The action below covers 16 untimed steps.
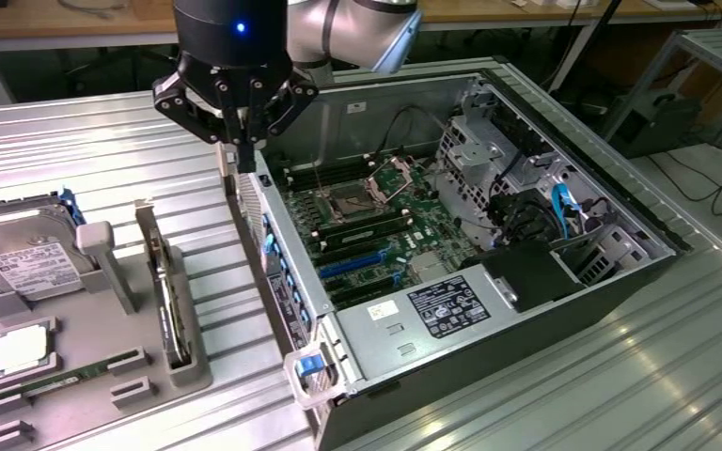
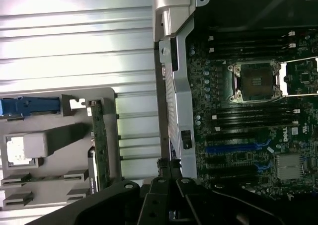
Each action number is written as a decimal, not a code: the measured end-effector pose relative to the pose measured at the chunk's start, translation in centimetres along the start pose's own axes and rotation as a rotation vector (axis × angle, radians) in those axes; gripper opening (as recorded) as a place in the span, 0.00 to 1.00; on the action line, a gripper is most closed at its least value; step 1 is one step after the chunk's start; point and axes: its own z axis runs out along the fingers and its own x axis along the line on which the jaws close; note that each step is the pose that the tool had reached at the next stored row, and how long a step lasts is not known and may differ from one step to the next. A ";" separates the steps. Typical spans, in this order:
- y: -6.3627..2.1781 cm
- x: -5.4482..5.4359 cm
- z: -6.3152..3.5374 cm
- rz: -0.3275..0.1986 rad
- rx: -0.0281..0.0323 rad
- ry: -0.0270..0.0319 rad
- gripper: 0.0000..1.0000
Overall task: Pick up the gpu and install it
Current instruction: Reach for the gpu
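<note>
The gpu (image 1: pixel 164 282) stands on its edge in a slot of the grey holder tray (image 1: pixel 98 319), at the exterior view's left; in the wrist view I see its thin green edge (image 2: pixel 99 145). My gripper (image 1: pixel 245 162) hangs shut with nothing in it above the open computer case's (image 1: pixel 462 310) near wall, between the tray and the motherboard (image 1: pixel 374 235). It is apart from the gpu, up and toward the case. The dark gripper body and its closed fingertips (image 2: pixel 166 171) show in the wrist view over that same wall.
The tray also carries a silver hard drive (image 1: pixel 29 263), a processor chip (image 1: pixel 20 349) and a green memory stick (image 1: pixel 67 381). Inside the case are a processor socket (image 1: pixel 353 202), blue expansion slots (image 1: pixel 354 265), a drive cage (image 1: pixel 499 150) and cables. Ribbed metal tabletop (image 1: pixel 662 376) surrounds everything.
</note>
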 end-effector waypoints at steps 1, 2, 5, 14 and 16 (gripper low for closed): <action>-0.15 0.0 0.00 0.000 -0.0001 0.0000 0.11; -0.30 0.1 -0.01 -0.001 0.0000 0.0000 0.11; -0.68 0.2 -0.02 -0.001 -0.0001 0.0001 0.11; -1.03 1.2 -0.05 -0.018 -0.0009 0.0009 0.11; -1.13 1.4 -0.04 -0.031 -0.0018 0.0014 0.11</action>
